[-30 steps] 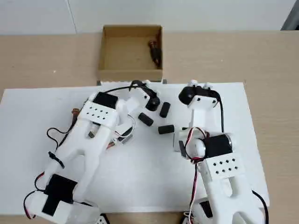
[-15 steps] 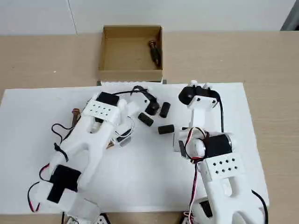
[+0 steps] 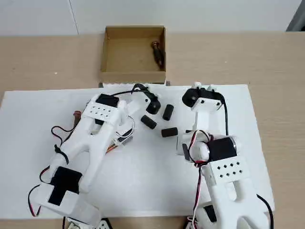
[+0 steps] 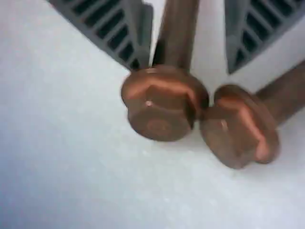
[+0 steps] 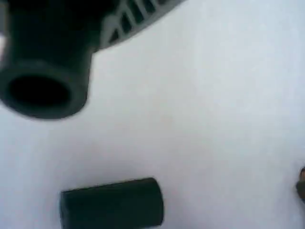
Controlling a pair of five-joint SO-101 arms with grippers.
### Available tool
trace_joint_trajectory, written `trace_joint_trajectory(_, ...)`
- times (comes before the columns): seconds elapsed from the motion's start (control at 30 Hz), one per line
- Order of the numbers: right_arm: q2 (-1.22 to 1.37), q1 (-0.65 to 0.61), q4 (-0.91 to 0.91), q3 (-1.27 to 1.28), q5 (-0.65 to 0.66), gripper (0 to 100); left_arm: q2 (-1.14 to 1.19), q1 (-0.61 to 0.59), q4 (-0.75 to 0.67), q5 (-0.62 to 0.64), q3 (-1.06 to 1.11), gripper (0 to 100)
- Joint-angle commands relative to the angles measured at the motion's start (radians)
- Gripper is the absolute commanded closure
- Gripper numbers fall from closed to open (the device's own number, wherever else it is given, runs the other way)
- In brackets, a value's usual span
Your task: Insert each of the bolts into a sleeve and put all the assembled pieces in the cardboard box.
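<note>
Copper bolt (image 4: 164, 102) between left tool (image 4: 188, 64) fingers | second bolt (image 4: 240, 126) beside its head

A smooth, copper-toned metal with a soft sheen is seen on the bolt (image 4: 162, 107). The sleeve (image 5: 45, 81) is rendered in matt black plastic or rubber. The cardboard box (image 3: 133, 75) is of plain brown matt board, the white sheet (image 3: 152, 186) matt, the table (image 3: 47, 57) pale wood-grained.

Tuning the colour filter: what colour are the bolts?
Coppery brown. The bolts show best in the left wrist view.
</note>
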Motion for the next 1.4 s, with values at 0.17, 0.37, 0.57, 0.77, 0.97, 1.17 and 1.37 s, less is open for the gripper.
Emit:
trace_joint_trajectory(0.17,-0.024,-0.001,-0.024,-0.003,0.011,99.6,0.011,-0.005,-0.02,-0.026,-0.005,91)
trace_joint_trajectory(0.37,-0.024,-0.002,-0.024,-0.003,0.011,99.6,0.081,-0.009,-0.018,-0.026,-0.01,94)
trace_joint_trajectory(0.57,-0.024,-0.002,-0.024,-0.003,0.011,99.6,0.084,-0.011,-0.018,-0.026,-0.01,95)
trace_joint_trajectory(0.77,-0.027,-0.004,-0.013,-0.035,0.009,99.6,0.064,-0.011,0.044,-0.025,-0.048,100)
trace_joint_trajectory(0.97,-0.027,-0.007,0.05,-0.153,0.011,99.6,-0.132,-0.006,0.129,0.014,-0.113,100)
trace_joint_trajectory(1.17,-0.033,-0.002,0.254,-0.272,0.055,99.5,-0.394,-0.012,0.186,0.166,-0.119,100)
trace_joint_trajectory(1.37,-0.174,-0.002,0.325,-0.31,0.063,99.5,-0.666,-0.009,0.287,0.201,-0.096,100)
